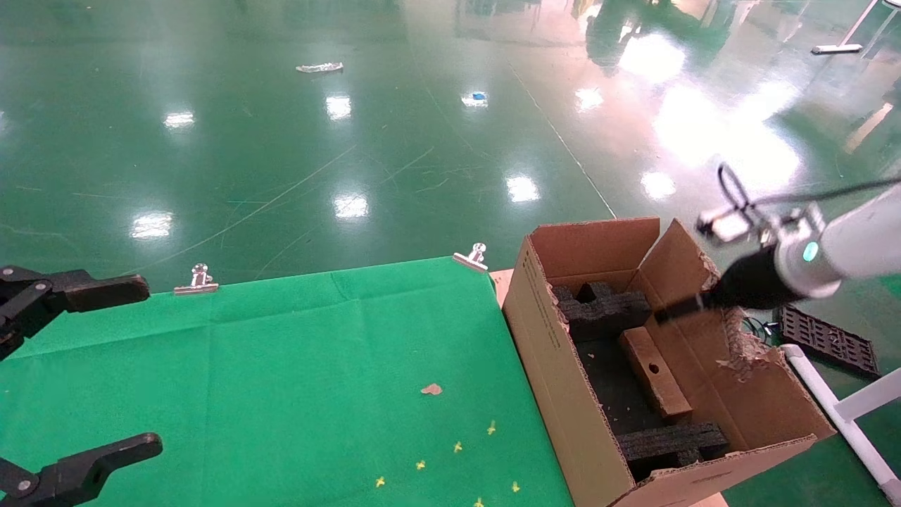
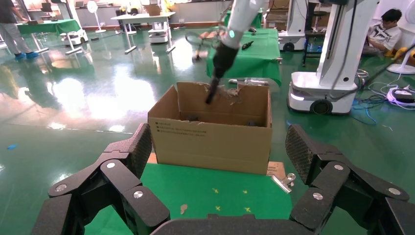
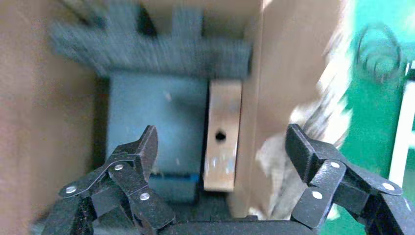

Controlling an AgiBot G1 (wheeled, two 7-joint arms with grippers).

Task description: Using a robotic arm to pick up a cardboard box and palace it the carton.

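Our right hand (image 3: 220, 147) hangs wide and empty directly above the slim cardboard box (image 3: 222, 134), which lies inside the carton (image 1: 556, 352) between foam blocks (image 1: 598, 310). It looks light and stiff; we'd pinch across its narrow width.

Head view looks down over table; both wrist views face the carton (image 1: 676, 394), right closest.

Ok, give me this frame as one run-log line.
box: lying inside carton, beside flap wall | right end effector: open, empty, above box | left end effector: open, parked over table
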